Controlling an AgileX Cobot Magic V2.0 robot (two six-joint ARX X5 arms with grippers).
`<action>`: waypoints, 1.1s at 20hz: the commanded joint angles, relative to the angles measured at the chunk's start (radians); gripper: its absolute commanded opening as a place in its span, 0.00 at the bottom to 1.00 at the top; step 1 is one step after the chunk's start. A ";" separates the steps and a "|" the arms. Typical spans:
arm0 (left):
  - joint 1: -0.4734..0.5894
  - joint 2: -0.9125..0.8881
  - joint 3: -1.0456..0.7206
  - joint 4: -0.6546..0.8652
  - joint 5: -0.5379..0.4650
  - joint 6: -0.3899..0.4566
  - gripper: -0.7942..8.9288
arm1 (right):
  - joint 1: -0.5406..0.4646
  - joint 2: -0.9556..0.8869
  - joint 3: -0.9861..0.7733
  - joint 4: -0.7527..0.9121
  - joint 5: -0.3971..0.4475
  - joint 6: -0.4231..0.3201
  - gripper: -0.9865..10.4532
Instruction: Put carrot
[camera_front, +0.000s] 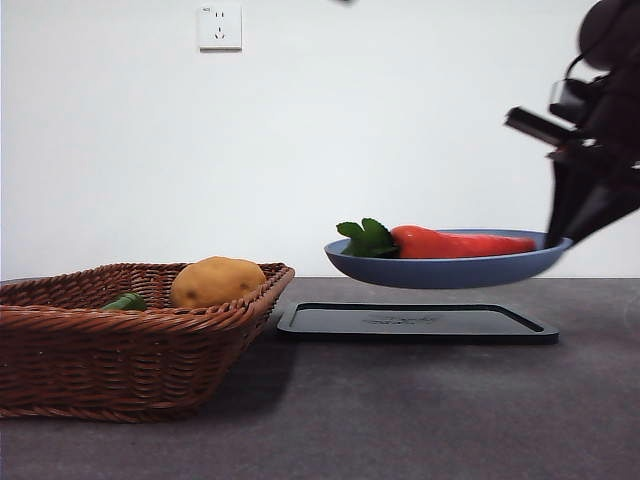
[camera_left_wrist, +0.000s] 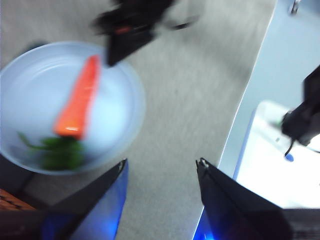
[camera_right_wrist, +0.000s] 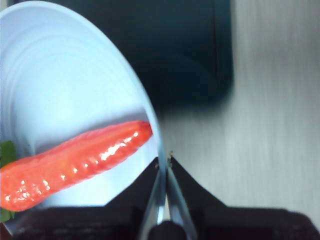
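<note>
The right gripper (camera_right_wrist: 164, 162) clamps the blue plate's (camera_front: 450, 272) rim, holding it above the black tray (camera_front: 418, 323) — the carrot (camera_front: 460, 243) lies in the plate. Only the left wrist view shows the left gripper (camera_left_wrist: 160, 167), partly open, holding nothing. The wicker basket (camera_front: 120, 350) with a potato (camera_front: 217, 281) sits beside the tray.

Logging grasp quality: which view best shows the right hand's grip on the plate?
The right wrist view: the right hand pinches the plate rim. The front view shows it dark at the rim; the left wrist view shows it blurred.
</note>
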 joint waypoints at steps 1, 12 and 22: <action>-0.008 -0.016 0.014 0.002 -0.003 0.009 0.34 | 0.000 0.153 0.145 0.011 -0.003 -0.012 0.09; -0.008 -0.027 0.014 0.008 -0.029 0.009 0.33 | -0.003 0.440 0.353 0.018 -0.003 0.035 0.13; -0.007 -0.015 0.014 0.314 -0.319 0.075 0.33 | -0.053 0.308 0.355 -0.170 -0.010 -0.083 0.22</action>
